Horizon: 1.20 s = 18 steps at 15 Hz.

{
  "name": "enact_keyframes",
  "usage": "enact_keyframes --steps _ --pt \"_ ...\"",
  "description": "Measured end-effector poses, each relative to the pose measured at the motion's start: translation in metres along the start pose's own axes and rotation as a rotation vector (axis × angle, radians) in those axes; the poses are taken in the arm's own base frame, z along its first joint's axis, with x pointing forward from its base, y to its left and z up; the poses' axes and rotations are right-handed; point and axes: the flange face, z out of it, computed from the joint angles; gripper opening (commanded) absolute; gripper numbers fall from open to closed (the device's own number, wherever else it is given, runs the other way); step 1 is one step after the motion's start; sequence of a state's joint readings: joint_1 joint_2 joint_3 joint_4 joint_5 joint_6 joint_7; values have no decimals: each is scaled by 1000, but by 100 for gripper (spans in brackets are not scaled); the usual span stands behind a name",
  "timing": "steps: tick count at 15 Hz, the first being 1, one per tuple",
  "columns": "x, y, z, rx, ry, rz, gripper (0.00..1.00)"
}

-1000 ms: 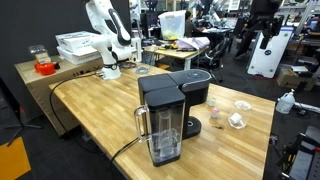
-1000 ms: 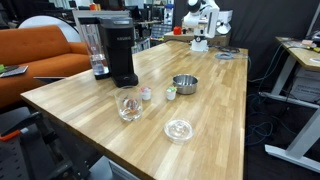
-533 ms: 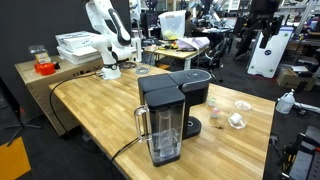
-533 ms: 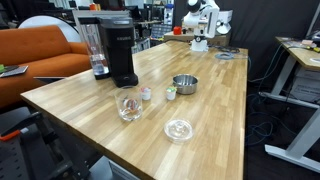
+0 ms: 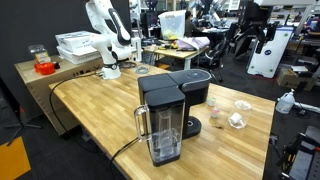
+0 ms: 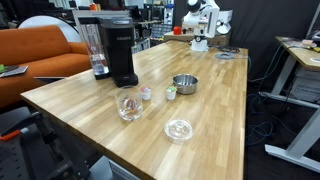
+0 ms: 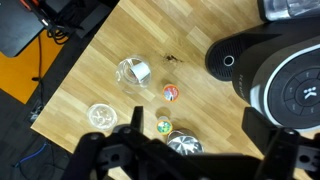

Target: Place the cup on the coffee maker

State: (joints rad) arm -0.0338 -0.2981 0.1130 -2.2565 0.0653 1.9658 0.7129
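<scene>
The jaws (image 7: 192, 120) stand wide open and empty, hanging high above the wooden surface (image 7: 150, 35) in the wrist view, well apart from everything on it. The cup (image 7: 163, 126), small and pale, stands upright on the surface just beside a metal bowl (image 7: 184, 144). The pinkish cup (image 7: 171, 92) is near it on the side toward the coffee maker (image 7: 275, 75). In an exterior view the cup (image 6: 170, 92) sits between that pinkish one and the bowl, right of the machine. The task looks hardly begun. The crowding is the danger: a descent slightly off could close on the wrong cup, or one jaw could strike the bowl's rim and topple the light cup. Later, the overhanging brew head leaves little room, so a high carry could knock against it.
</scene>
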Motion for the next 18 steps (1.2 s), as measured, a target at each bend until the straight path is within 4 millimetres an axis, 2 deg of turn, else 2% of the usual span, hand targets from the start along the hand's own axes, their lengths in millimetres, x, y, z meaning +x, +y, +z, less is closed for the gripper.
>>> enact_keyframes --steps 4,7,13,18 --pt "27 8 25 -21 -39 118 100" --pt "36 17 39 -39 -67 200 100" --pt "27 24 62 -87 -139 360 100" --pt "24 25 65 -83 -157 415 100"
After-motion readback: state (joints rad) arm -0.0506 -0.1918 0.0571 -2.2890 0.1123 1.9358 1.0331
